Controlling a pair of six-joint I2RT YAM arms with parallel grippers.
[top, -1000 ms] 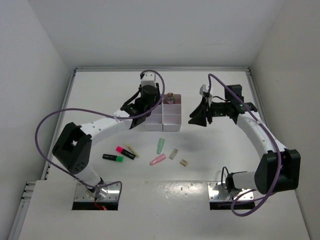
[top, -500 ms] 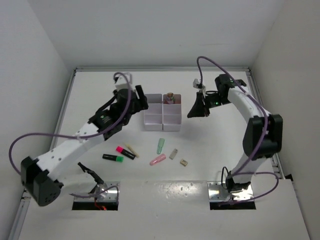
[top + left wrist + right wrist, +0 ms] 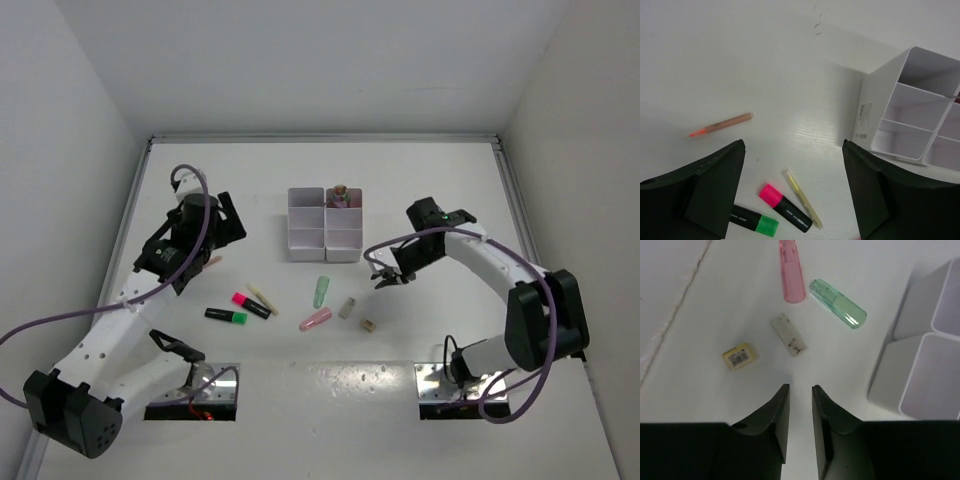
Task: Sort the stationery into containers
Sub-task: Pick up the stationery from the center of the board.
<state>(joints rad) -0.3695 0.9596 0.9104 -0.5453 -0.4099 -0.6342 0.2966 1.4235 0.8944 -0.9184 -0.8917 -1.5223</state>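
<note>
Left arm (image 3: 130, 300) extended, left gripper (image 3: 793, 150) spread wide, empty; right arm (image 3: 490, 262) folded inward, right gripper (image 3: 799, 390) barely parted, empty.

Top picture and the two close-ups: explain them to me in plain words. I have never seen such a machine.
The machine is two robot arms bolted at the near edge of a white table. The top picture looks down from above and behind them. The other two come from a camera on each wrist, so the dark shapes at the bottom are that arm's own fingers. The left hand is wide open, the right hand only slightly; neither holds anything. On the table stands a white tray of six compartments. Loose in front of it lie a pink highlighter, a green highlighter, a peach stick, a yellow stick, a green piece, a pink piece, a white eraser and a yellow eraser.
</note>
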